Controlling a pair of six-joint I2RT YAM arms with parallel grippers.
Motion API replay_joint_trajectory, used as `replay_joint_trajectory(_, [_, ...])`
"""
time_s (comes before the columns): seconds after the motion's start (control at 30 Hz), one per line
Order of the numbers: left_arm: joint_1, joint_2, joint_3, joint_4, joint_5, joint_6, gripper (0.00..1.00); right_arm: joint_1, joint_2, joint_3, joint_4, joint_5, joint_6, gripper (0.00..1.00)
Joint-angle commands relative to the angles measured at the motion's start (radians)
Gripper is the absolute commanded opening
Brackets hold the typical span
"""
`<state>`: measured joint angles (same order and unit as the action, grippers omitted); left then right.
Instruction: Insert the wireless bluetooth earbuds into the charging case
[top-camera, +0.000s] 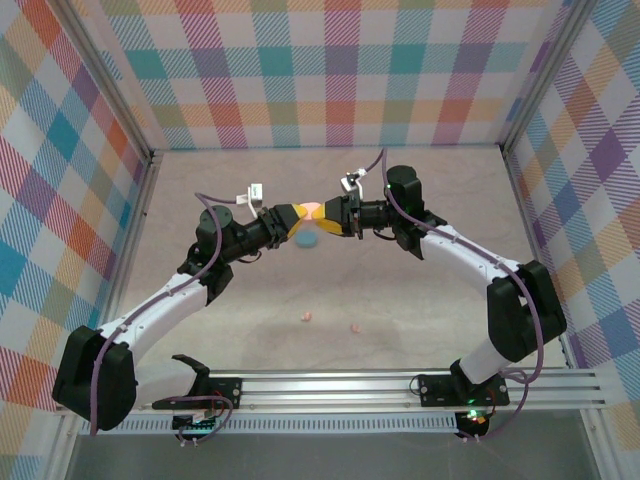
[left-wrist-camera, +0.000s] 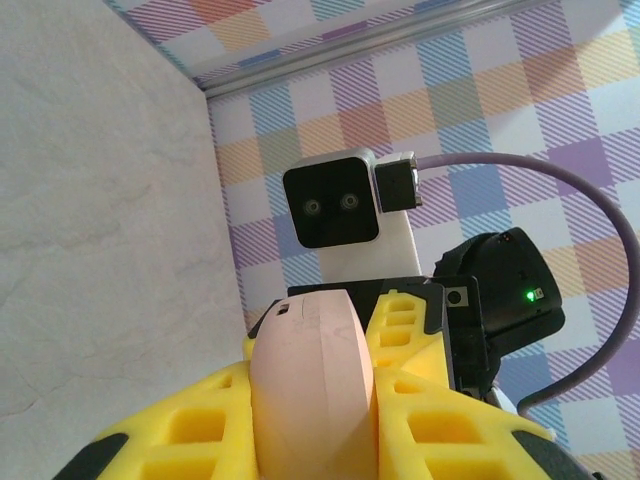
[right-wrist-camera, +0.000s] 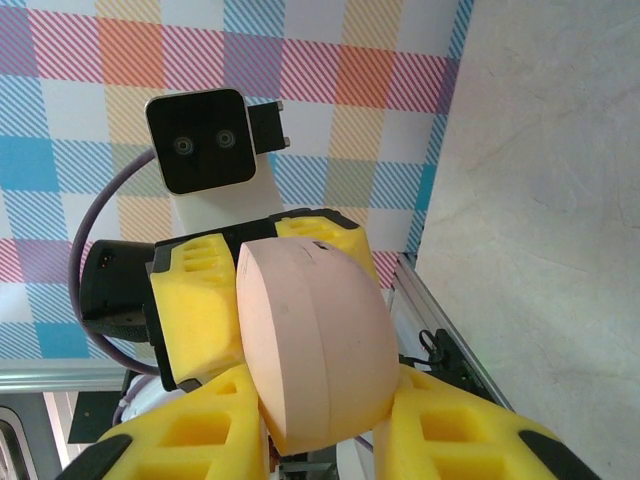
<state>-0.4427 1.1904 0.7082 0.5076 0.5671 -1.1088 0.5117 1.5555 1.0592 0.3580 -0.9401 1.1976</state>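
**Both claws pinching the pink case, two buds loose on the desk**

Nearest to me in the overhead view, just past the base rail, a pink earbud lies on the pale desk. A second pink earbud sits near it on the right, a touch closer to the rail. The two are apart from each other, and both are well apart from the arms' working ends.

Further out, near the middle of the desk, I see the blue case. It lies directly under the spot where the arms meet. Its top edge is in view just below them, but I cannot tell whether it is open or closed.

Above it, the left claw and the right claw come in from opposite sides, tip to tip, with the pink charging case between them. On my left wrist feed the yellow foam fingers press against both flat faces of the case, which stands on edge. The opposing fingers grip its far rim, below the other arm's wrist camera. The right wrist feed mirrors this: my fingers clamp the near part of the pink disc, and the left arm's fingers pinch the far part.

Behind everything stands the plaid back wall.
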Motion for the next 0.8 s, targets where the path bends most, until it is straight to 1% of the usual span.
replay_joint_trajectory(0.0, [-0.007, -0.014, 0.034, -0.147, 0.02, 0.102, 0.19, 0.014, -0.012, 0.007, 0.041, -0.03, -0.005, 0.15])
replay_joint_trajectory(0.13, [-0.008, -0.047, 0.059, -0.249, 0.001, 0.196, 0.32, 0.014, -0.014, 0.016, 0.03, -0.029, -0.006, 0.14])
replay_joint_trajectory(0.2, [-0.008, -0.065, 0.063, -0.285, -0.005, 0.24, 0.42, 0.014, -0.017, 0.024, 0.016, -0.029, -0.012, 0.13])
replay_joint_trajectory(0.4, [-0.011, -0.114, 0.072, -0.345, -0.017, 0.343, 0.6, 0.014, -0.032, 0.041, -0.018, -0.02, -0.023, 0.13])
replay_joint_trajectory(0.53, [-0.012, -0.149, 0.086, -0.414, -0.039, 0.441, 0.67, 0.014, -0.046, 0.052, -0.068, -0.012, -0.049, 0.12])
replay_joint_trajectory(0.6, [-0.013, -0.175, 0.092, -0.457, -0.057, 0.521, 0.7, 0.014, -0.052, 0.065, -0.11, -0.01, -0.069, 0.12])
replay_joint_trajectory(0.77, [-0.013, -0.257, 0.085, -0.523, -0.106, 0.74, 0.74, 0.013, -0.072, 0.092, -0.187, -0.007, -0.109, 0.12])
